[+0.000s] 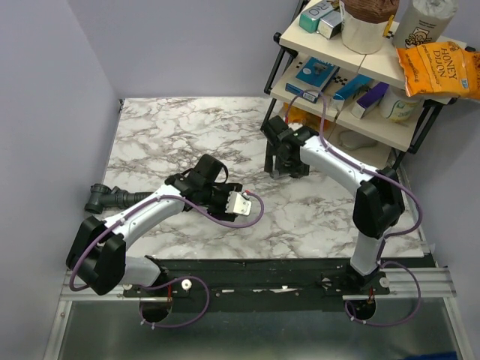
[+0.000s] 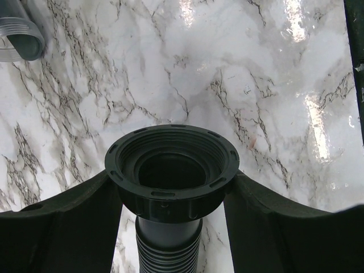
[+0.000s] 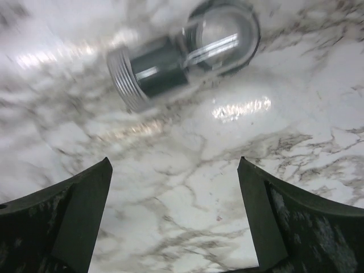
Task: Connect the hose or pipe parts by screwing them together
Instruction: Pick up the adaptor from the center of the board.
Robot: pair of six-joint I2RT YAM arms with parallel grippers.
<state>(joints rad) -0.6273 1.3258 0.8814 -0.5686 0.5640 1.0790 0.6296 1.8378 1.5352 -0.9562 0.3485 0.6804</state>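
Note:
The black ribbed hose [image 1: 120,197] lies along the table's left side and runs under my left arm. One collar nut [image 1: 96,199] rests near the left edge. My left gripper [image 2: 172,183] is shut on the hose's other collar nut [image 2: 170,170], whose threaded mouth faces the camera above the marble. In the top view the left gripper [image 1: 198,181] is left of centre. The fitting [image 3: 170,62], with a grey threaded end, dark body and clear dome, lies on the marble ahead of my open right gripper [image 3: 173,170]. Its grey end [image 2: 20,37] also shows in the left wrist view.
A shelf rack [image 1: 360,112] with boxes and a snack bag [image 1: 439,69] stands at the back right, close behind the right gripper [image 1: 287,159]. Purple walls close the left and back sides. Purple cables [image 1: 247,217] loop off both arms.

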